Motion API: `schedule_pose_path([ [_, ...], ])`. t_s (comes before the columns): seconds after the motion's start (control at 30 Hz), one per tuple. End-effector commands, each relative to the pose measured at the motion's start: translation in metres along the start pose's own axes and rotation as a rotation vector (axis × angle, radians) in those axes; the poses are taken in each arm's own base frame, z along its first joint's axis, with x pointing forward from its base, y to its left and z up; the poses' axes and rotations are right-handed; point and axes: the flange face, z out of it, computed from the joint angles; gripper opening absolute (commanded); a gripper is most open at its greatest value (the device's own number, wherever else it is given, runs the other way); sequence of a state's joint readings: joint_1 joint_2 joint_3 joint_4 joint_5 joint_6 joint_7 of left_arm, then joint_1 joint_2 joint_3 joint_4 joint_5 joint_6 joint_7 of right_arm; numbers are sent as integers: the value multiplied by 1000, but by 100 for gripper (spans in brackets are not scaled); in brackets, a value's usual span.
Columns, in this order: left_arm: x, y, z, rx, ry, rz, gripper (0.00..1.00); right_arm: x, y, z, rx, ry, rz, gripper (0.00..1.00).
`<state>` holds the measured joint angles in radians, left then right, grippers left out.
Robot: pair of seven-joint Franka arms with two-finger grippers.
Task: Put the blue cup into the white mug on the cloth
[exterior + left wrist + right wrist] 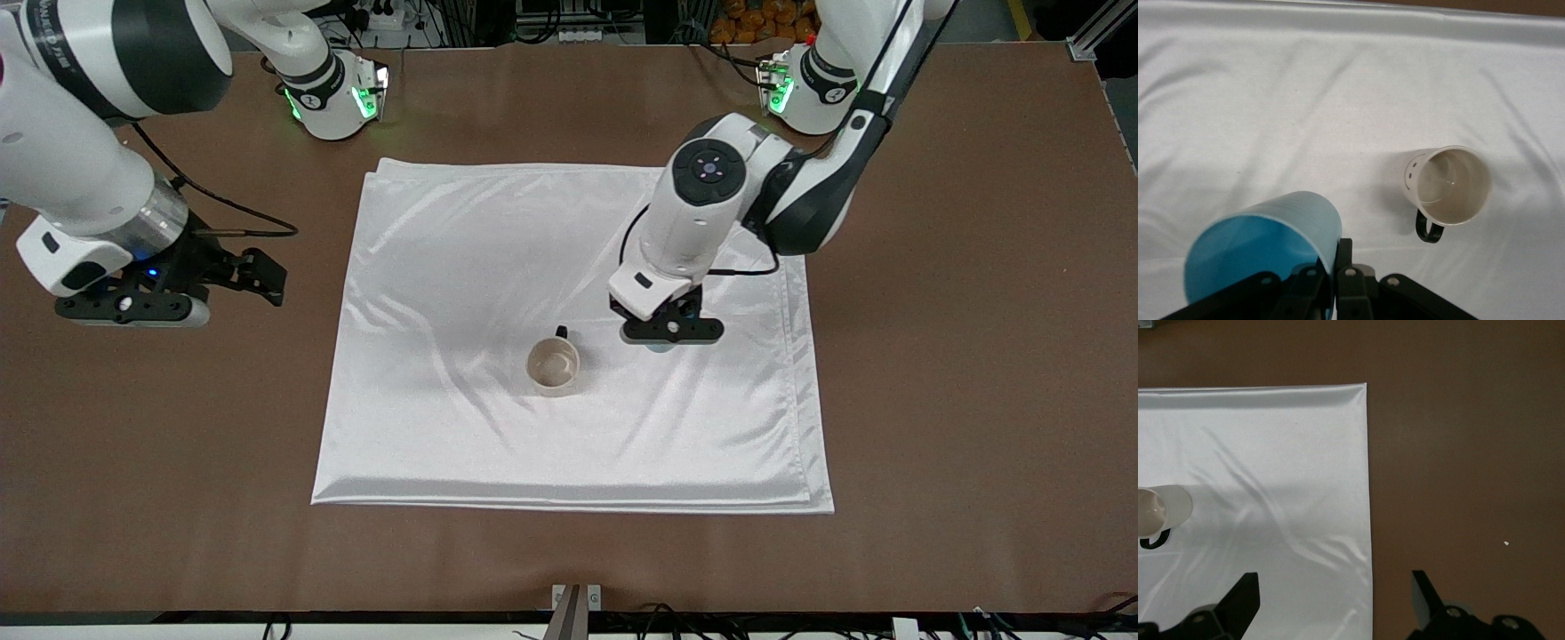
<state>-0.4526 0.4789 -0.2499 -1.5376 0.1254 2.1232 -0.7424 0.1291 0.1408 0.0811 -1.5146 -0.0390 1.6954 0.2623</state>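
My left gripper (pixel 669 336) is shut on the rim of the blue cup (pixel 1265 247), with one finger inside it and one outside. It holds the cup upright over the cloth (pixel 498 267), beside the white mug (pixel 554 364) toward the left arm's end. In the front view only a sliver of the blue cup (pixel 660 349) shows under the hand. The mug (pixel 1451 183) stands upright and empty on the cloth, its black handle (pixel 1429 230) showing. My right gripper (pixel 262 276) is open and empty over the brown table, by the cloth's edge at the right arm's end.
The cloth (pixel 1258 487) is wrinkled and folded in layers, and lies on the brown table (pixel 960 356). The mug also shows at the edge of the right wrist view (pixel 1165 510). The right arm is moving.
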Motion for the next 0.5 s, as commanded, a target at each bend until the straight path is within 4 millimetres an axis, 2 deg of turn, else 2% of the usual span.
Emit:
schedule_pose_path([
  [0.0, 5, 33, 15, 17, 30, -46, 0, -17, 23, -27, 18, 26, 28, 100],
  [0.13, 11, 50, 27, 15, 51, -66, 0, -20, 37, -37, 21, 39, 50, 100],
  [0.23, 8, 65, 33, 22, 71, -72, 0, -25, 43, -47, 21, 48, 60, 100],
  [0.47, 9, 83, 39, 27, 115, -88, 0, -26, 60, -48, 15, 33, 75, 100],
])
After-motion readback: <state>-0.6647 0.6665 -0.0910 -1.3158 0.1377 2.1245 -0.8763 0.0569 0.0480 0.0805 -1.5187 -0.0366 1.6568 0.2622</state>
